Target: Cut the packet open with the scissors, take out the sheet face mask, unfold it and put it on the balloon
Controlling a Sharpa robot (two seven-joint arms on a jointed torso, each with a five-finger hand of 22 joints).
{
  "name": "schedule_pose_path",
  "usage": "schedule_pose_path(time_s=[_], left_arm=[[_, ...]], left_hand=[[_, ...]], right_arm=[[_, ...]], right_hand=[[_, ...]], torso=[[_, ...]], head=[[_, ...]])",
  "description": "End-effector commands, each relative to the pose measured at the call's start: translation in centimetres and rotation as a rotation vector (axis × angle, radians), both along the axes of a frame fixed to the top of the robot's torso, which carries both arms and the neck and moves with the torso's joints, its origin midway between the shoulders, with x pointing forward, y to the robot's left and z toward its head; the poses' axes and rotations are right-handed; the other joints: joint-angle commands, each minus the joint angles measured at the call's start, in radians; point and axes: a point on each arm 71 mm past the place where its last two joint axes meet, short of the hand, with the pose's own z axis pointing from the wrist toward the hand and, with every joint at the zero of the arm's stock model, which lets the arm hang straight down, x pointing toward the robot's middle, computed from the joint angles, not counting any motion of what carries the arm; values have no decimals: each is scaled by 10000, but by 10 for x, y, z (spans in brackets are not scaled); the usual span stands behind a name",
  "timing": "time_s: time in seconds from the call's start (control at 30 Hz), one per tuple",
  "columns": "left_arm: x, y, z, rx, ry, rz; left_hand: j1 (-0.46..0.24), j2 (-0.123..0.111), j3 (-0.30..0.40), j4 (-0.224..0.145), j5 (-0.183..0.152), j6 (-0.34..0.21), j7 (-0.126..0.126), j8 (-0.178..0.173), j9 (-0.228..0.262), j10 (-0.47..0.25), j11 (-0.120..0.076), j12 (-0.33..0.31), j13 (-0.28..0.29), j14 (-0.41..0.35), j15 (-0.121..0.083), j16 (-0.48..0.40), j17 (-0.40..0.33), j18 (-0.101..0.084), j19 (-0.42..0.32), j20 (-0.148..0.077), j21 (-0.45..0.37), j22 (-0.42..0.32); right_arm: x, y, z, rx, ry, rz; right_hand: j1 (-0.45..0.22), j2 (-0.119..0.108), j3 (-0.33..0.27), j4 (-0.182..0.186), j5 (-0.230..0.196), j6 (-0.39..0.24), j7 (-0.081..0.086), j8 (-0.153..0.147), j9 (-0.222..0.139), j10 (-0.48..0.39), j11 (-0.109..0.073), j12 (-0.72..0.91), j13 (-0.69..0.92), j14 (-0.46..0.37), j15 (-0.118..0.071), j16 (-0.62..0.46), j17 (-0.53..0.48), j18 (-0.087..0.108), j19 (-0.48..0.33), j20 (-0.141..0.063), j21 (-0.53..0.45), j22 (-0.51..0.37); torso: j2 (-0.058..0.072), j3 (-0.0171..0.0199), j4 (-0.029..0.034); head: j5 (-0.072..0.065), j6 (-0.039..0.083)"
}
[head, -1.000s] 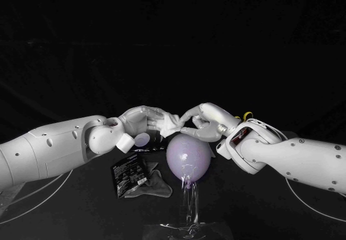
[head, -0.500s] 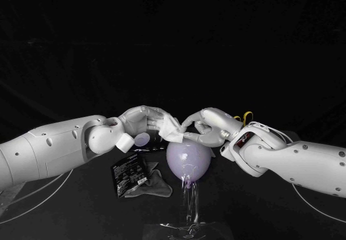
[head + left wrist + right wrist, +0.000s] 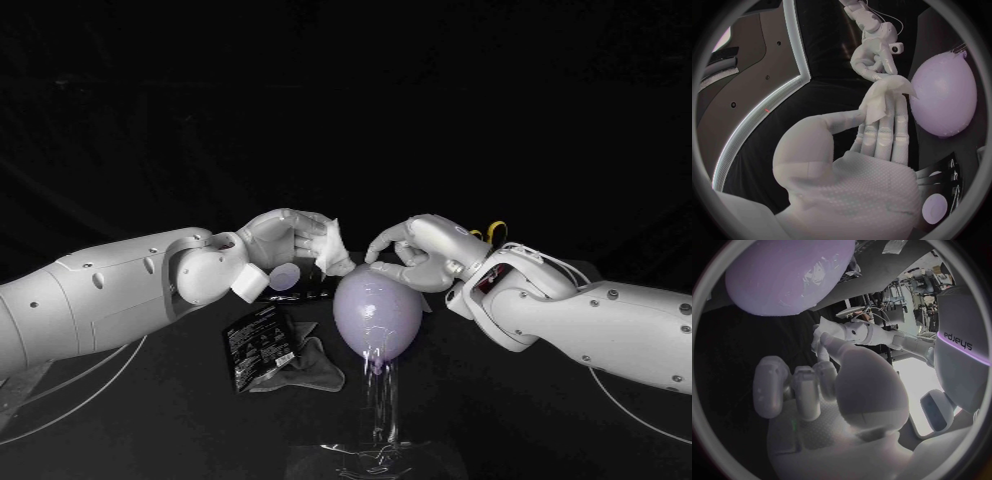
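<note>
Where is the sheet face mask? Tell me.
The sheet face mask is pinched in the left hand, left of centre in the head view, beside the purple balloon top.

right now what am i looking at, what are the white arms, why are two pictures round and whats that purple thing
A two-armed robot at a black table. The square picture is from its head camera; the round ones are from cameras at each wrist. The left hand pinches a folded white sheet face mask. The right hand, curled and holding nothing, is close to the top of a purple balloon on a clear stand. A dark packet lies on the table.
</note>
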Motion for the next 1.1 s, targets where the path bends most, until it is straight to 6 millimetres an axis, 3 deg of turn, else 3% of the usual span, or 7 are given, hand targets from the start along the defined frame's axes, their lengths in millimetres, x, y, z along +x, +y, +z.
schedule_pose_path(time_s=[0.03, 0.2, 0.47, 0.6, 0.87, 1.1], left_arm=[[-1, -2, 3, -312, 62, -156], [-1, -2, 3, -371, 79, -189], [-1, -3, 3, -369, 101, -170], [-2, -3, 3, -337, 123, -172], [-3, -6, 3, -311, 130, -228], [-4, -7, 3, -330, 114, -255]], left_hand=[[-45, 60, -42, 68, -64, -81, -4, 54, 3456, -77, 4, -19, 13, 58, -6, -56, -16, 63, 67, 12, -33, -15], [-47, 82, -61, 85, -72, -99, -7, 62, 3480, -76, 1, -5, 24, 96, -9, -91, -18, 62, 103, 1, -51, -37], [-47, 83, -68, 85, -75, -105, -9, 66, 3489, -75, -1, 1, 28, 107, -11, -105, -19, 61, 112, -3, -58, -45], [-48, 77, -79, 82, -83, -109, -9, 65, 3492, -75, -2, 4, 30, 111, -11, -114, -19, 59, 116, -4, -62, -50], [5, 106, -212, 87, -150, -159, -3, 7, 3485, -129, 7, 12, 46, 97, 4, -246, -29, 45, 125, -12, -104, -94], [304, 212, -720, 98, -222, -151, 24, -246, 3287, -236, 34, 36, 80, 138, 30, -490, -2, 31, 94, 17, -193, -184]], right_arm=[[1, -2, -1, -131, -132, -96], [2, -5, -1, -149, -146, -259], [3, -7, 2, 805, 36, -946], [5, -2, 2, 1447, 610, -1288], [6, 16, 0, 2096, 1571, -1548], [9, 25, -3, 2068, 1909, -1616]], right_hand=[[87, 3, -31, -48, 21, 129, 0, 56, 7, 91, 51, -9, 1602, 980, 70, -3, 2506, 3, -67, 12, -15, 1918], [96, -6, -60, -66, 19, 184, -14, 81, 11, 74, 37, -40, 1586, 972, 60, -16, 2485, 11, -82, 14, -39, 1911], [-45, -105, -139, 2, 20, -373, 301, -442, -285, 22, 277, -104, 1556, 978, 232, -5, 2502, -9, -51, 125, 17, 1928], [-534, -357, -420, 301, 20, -650, 464, -723, -436, 23, 429, -92, 1561, 988, 368, 11, 2528, -14, -50, 218, 10, 1924], [-849, -471, -631, 572, 20, -702, 515, -878, -535, 20, 486, -82, 1565, 986, 427, 8, 2521, 3, -75, 291, -45, 1906], [-913, -503, -703, 668, 19, -730, 532, -958, -586, -5, 503, -113, 1547, 971, 444, -16, 2481, 25, -117, 322, -125, 1881]], torso=[[4, 3, -7], [8, 6, -6], [3, 13, -5], [5, 13, 0], [14, 1, 5], [8, -13, 12]], head=[[6, -5], [3, 2], [17, 19], [-6, 17], [-13, 25], [-17, 2]])
